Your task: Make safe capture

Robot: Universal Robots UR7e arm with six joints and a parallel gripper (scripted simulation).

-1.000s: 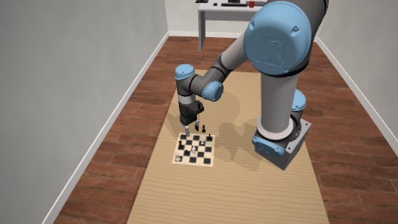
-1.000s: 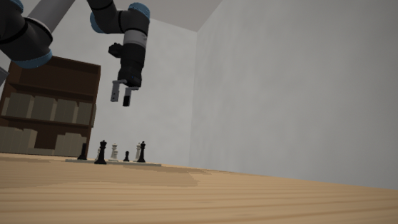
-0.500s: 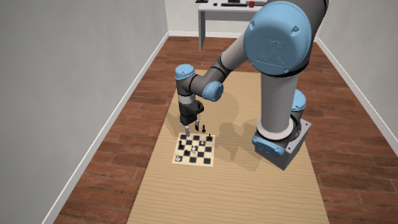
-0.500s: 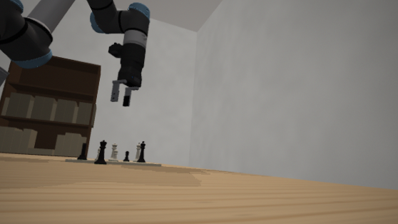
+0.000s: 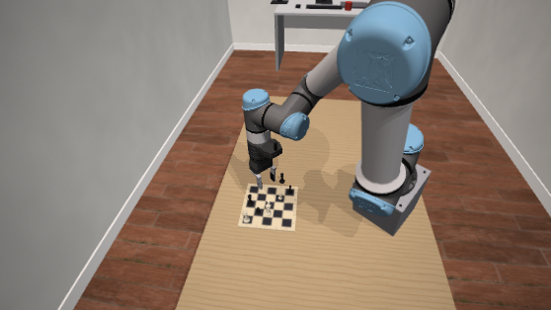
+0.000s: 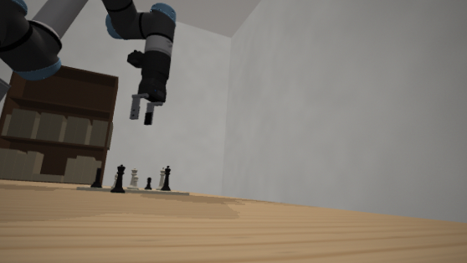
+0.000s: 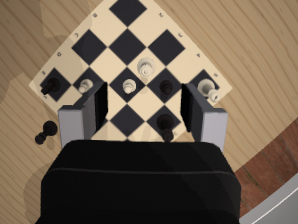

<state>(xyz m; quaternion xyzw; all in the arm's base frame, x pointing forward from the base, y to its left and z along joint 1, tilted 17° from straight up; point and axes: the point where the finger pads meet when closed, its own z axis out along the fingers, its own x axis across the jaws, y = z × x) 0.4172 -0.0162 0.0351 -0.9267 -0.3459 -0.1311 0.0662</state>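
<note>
A small chessboard [image 5: 271, 208] lies on the tan table and holds a few white and black pieces. One black piece [image 5: 281, 178] stands upright on the table just beyond the board's far edge; it also shows in the wrist view [image 7: 45, 132], left of the board's corner. My gripper [image 5: 265, 179] is open and empty and hangs well above the far part of the board. In the wrist view the open fingers frame a white piece [image 7: 128, 86] and a black piece [image 7: 166, 86] far below. The exterior view shows the gripper [image 6: 141, 113] high above the standing pieces [image 6: 134, 178].
The arm's base [image 5: 390, 197] stands on the table to the right of the board. A wooden floor lies around the table, with a wall to the left. A grey desk [image 5: 316, 20] stands at the far end of the room, and a bookshelf [image 6: 54, 130] behind the board.
</note>
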